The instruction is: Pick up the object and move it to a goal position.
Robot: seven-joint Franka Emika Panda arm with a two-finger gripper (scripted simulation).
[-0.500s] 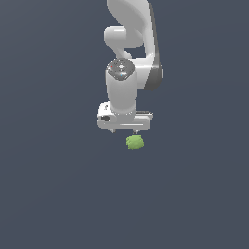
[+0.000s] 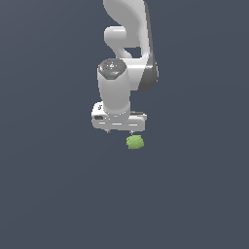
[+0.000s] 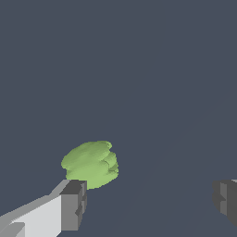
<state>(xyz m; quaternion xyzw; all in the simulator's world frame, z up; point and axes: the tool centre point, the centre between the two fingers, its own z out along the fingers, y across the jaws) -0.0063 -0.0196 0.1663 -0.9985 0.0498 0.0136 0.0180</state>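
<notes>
In the exterior view I saw my white pincer (image 2: 127, 132) hanging just above the small light-green lumpy blob (image 2: 134, 142); in the wrist view its fingers (image 3: 73, 204) stood wide apart, holding nothing, the blob (image 3: 91, 164) beside one fingertip.

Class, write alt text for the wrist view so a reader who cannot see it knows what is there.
A small, lumpy light-green object lies on a plain dark grey surface, close beside one grey fingertip of the open gripper. The other fingertip stands far off, so the object is not centred between them.
</notes>
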